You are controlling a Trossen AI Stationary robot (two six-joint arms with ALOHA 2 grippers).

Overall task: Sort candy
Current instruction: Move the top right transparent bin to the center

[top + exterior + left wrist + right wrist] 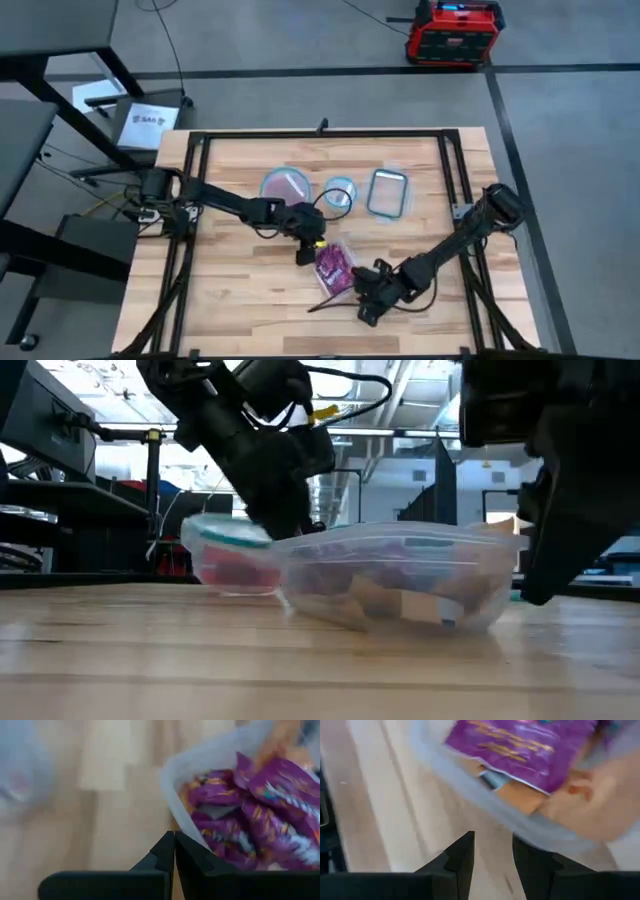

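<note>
Both arms are black, made of long thin parts with round, chunky joints. A thin black cable loops over the left arm, and a small yellow mark sits close to the left tool (304,257). The right tool (367,316) is black too. Each tool has two flat black fingers (160,857) with slanted, pointed tips.
</note>
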